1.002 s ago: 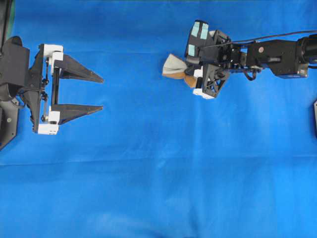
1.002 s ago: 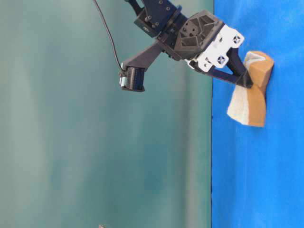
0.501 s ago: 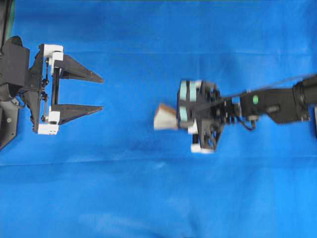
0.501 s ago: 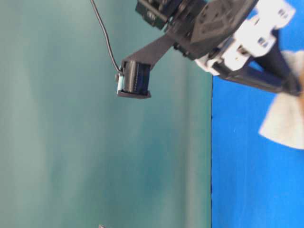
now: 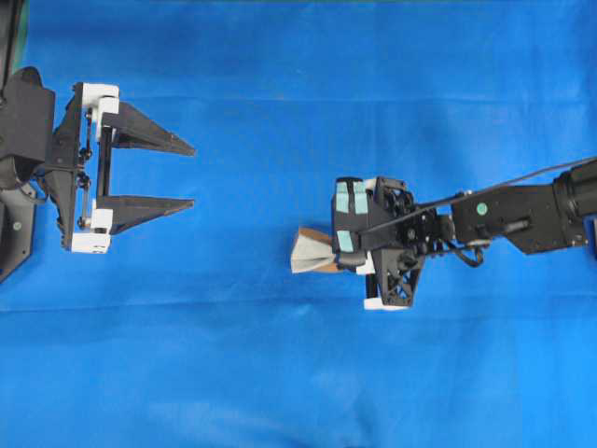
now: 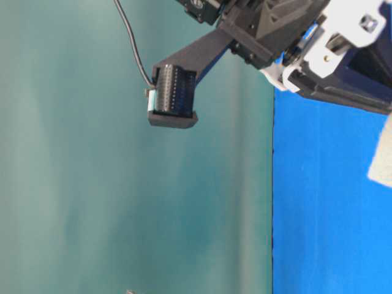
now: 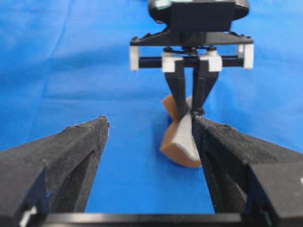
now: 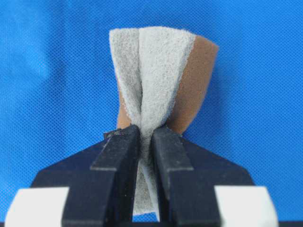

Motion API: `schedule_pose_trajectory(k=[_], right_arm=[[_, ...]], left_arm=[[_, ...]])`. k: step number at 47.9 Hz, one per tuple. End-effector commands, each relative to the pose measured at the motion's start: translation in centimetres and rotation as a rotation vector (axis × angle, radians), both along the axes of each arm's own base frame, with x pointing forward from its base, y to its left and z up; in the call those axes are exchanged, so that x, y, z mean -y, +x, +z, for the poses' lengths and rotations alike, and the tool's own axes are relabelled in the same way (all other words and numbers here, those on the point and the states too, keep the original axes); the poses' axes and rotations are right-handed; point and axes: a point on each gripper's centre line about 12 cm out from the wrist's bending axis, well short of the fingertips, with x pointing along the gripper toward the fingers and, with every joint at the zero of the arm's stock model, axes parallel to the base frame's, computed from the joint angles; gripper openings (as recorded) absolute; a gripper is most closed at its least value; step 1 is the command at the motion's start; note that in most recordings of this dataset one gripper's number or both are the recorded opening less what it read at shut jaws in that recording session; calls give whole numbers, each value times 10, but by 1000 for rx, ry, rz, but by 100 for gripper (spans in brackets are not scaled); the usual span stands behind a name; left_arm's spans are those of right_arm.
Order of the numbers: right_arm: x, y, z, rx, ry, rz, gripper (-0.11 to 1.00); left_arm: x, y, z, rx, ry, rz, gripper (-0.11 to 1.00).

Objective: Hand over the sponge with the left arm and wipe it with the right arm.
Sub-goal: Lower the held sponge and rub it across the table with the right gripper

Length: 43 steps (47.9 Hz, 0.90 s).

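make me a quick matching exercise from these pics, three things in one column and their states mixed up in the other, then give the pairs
Things:
1. sponge
2. left gripper
3. right gripper

States:
A. jaws wide apart, holding nothing
B. pinched and folded, grey-white face creased inward
C. jaws nearly together, clamped on something soft

Pairs: 1-B, 2-A, 3-C

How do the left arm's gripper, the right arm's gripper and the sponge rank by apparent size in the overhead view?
1. Left gripper, fingers spread wide.
2. Right gripper: close to the left's size, and possibly at a different height, so this order is unsure.
3. Sponge, clearly smallest, partly hidden.
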Motion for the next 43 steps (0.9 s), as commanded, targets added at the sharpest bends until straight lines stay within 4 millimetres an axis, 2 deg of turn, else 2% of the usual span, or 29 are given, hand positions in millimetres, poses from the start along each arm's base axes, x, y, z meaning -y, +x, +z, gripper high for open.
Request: schedule_pose_trajectory(k=[1, 8, 16, 22, 43], right_arm=[[19, 2, 9, 27, -16, -32, 16], [61, 0, 9, 23, -49, -107, 16], [88, -2, 10, 28, -81, -145, 16], [92, -2, 9, 23, -87, -148, 16], [83, -1, 9, 33, -78, -135, 16]], left_arm=[[0, 1, 4, 17, 6, -1, 68], [0, 1, 4, 17, 3, 0, 68], [0, 1, 4, 17, 0, -1, 68], [0, 1, 4, 17, 0, 0, 68], [0, 1, 4, 17, 9, -3, 68]])
